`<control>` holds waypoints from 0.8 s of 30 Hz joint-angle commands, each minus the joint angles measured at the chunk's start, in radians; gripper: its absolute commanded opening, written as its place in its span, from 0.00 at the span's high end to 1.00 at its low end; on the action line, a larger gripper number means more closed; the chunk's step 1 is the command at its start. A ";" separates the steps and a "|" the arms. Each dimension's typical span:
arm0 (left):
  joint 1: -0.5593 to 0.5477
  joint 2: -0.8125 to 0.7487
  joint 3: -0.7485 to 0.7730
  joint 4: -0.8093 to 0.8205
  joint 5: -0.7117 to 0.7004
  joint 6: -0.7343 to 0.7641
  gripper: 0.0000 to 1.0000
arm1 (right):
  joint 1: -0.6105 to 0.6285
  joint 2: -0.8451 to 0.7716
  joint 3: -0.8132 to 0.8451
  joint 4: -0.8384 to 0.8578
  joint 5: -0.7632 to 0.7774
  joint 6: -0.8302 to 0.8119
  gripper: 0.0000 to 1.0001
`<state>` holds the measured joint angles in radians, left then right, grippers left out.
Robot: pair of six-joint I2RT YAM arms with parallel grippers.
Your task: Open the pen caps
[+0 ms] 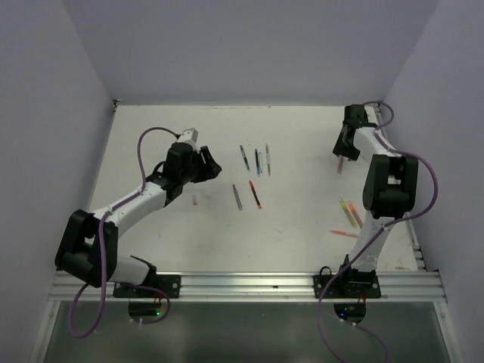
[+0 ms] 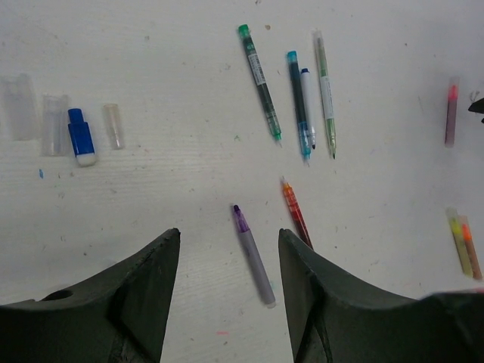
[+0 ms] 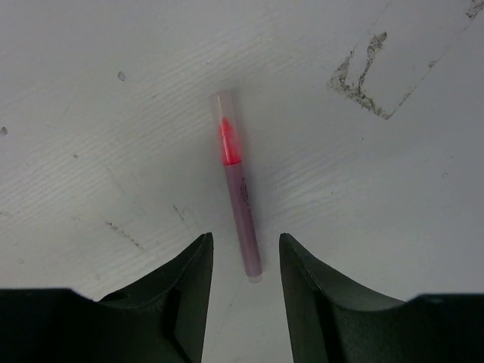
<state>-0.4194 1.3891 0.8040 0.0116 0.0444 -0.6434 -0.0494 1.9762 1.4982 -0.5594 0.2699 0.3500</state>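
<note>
near right pens: a red pen [image 1: 344, 234] and a yellow-and-orange pair [image 1: 349, 213] lie beside the right arm, at about 4 o'clock on the table [image 1: 302, 249]. too small to tell if they are capped.
left gripper [image 2: 228, 238]: released, jaws spread with nothing between them. it hangs over the table, aimed toward 3 o'clock in the top view.
purple pen [image 2: 253, 255]: lies just ahead of the left jaws, tip at 11 o'clock and tail at 5. by its place in the gap, it looks like the left arm's next target.
red-orange pen [image 2: 296, 214]: just beside the purple one at 2 o'clock, apart from it.
right gripper [image 3: 244, 240]: released, one jaw on each side of the pink pen's near end, not clamped on it.
pink pen [image 3: 243, 204]: flat on the table, running toward 12 o'clock from the jaws.
clear cap [image 3: 224, 113]: on the pen's far end, over the red tip. a grasp low on the barrel would leave the cap end free to pull.
far row: green pen [image 2: 260, 83], teal pen [image 2: 299, 104] and olive pen [image 2: 325, 94] lie side by side near 12 o'clock.
loose caps: a blue cap [image 2: 79, 136] and clear sleeves [image 2: 54, 125] sit at 10 o'clock in the left wrist view, well apart from the pens.
</note>
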 commanded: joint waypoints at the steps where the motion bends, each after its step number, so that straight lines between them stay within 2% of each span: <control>1: -0.002 -0.015 0.000 0.050 0.022 0.007 0.42 | -0.010 0.033 -0.013 0.047 -0.029 0.001 0.57; 8: -0.001 -0.009 0.006 0.045 0.023 0.010 0.41 | -0.017 0.078 -0.021 0.076 -0.061 -0.002 0.60; 13: -0.002 -0.009 0.009 0.037 0.023 0.013 0.41 | -0.023 0.078 -0.029 0.085 -0.069 0.001 0.68; 17: -0.002 -0.010 0.011 0.036 0.026 0.014 0.41 | -0.024 0.073 -0.038 0.085 -0.081 0.004 0.77; 22: -0.001 -0.010 0.017 0.031 0.044 0.014 0.41 | -0.024 0.072 -0.043 0.076 -0.087 -0.003 1.00; 24: -0.002 -0.012 0.020 0.030 0.052 0.013 0.41 | -0.023 0.053 -0.046 0.084 -0.116 -0.016 1.00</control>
<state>-0.4194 1.3891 0.8040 0.0139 0.0692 -0.6430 -0.0685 2.0617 1.4681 -0.4881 0.1883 0.3496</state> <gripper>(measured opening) 0.586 0.141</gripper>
